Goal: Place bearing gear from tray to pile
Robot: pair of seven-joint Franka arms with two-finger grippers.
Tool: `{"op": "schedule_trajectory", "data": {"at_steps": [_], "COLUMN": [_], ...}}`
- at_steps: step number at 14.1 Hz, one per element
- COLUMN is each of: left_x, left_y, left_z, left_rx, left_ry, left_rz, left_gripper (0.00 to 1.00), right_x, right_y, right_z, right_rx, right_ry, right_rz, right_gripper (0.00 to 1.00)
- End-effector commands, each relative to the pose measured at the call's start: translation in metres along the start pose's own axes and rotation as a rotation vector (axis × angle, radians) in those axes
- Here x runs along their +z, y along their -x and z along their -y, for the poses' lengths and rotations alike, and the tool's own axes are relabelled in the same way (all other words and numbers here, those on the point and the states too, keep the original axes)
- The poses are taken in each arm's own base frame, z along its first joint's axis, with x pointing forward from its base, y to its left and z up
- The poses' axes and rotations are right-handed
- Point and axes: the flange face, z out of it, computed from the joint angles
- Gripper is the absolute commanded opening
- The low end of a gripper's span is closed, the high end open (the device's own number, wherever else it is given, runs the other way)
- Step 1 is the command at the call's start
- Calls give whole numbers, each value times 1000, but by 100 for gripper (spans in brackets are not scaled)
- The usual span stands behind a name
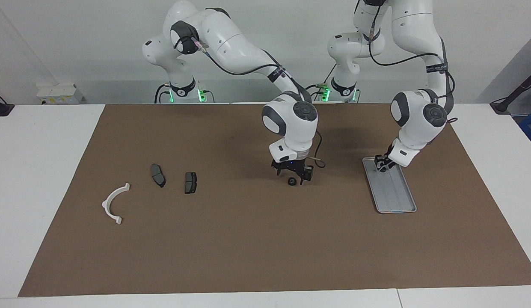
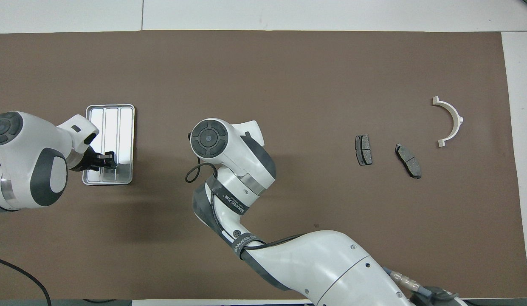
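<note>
The small black bearing gear [image 1: 292, 182] lies on the brown mat at the table's middle, between the spread fingers of my right gripper [image 1: 293, 176], which is open and low over it. In the overhead view the right wrist hides both. The silver ridged tray [image 1: 393, 194] lies toward the left arm's end and also shows in the overhead view [image 2: 119, 119]; nothing shows in it. My left gripper [image 1: 382, 165] hangs just over the tray's end nearer the robots, as the overhead view [image 2: 107, 160] shows too. The pile lies toward the right arm's end: a white semicircular bracket [image 1: 113, 204] and two dark pads [image 1: 158, 175] [image 1: 190, 182].
The brown mat [image 1: 248, 248] covers most of the white table. In the overhead view the bracket [image 2: 452, 121] lies farthest toward the right arm's end, with the two pads [image 2: 363, 149] [image 2: 408, 160] between it and the middle.
</note>
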Motion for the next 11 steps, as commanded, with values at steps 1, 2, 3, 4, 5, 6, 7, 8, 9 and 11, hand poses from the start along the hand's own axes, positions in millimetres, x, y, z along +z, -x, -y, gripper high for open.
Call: {"op": "schedule_trajectory", "data": {"at_steps": [1, 2, 3, 4, 5, 6, 7, 8, 9, 11], "left_x": [-4, -5, -4, -5, -4, -2, 0, 0, 0, 0], "left_y": [10, 10, 10, 10, 9, 8, 8, 8, 8, 8], "left_z": [0, -1, -1, -1, 0, 0, 1, 0, 0, 2], "left_rx": [-21, -20, -20, -20, -21, -21, -23, -21, -21, -24], "left_ry": [5, 5, 5, 5, 6, 6, 6, 6, 6, 6], "left_rz": [-21, -23, -21, -24, -29, -33, -30, -30, -32, -32], "left_gripper": [53, 53, 52, 52, 51, 50, 49, 49, 49, 46], "right_x": [2, 2, 3, 2, 3, 4, 3, 4, 4, 4], "right_y": [-3, -1, 2, 5, 4, 5, 5, 6, 4, -4], "right_z": [4, 5, 6, 7, 5, 5, 5, 5, 4, 2], "right_rx": [-29, -39, -43, -46, -39, -33, -30, -29, -28, -16], "right_ry": [10, 7, 4, 2, 6, 10, 7, 8, 6, 1], "right_rz": [7, 14, 26, 33, 45, 60, 65, 67, 66, 65], "right_gripper": [99, 97, 93, 91, 91, 91, 85, 76, 69, 61]}}
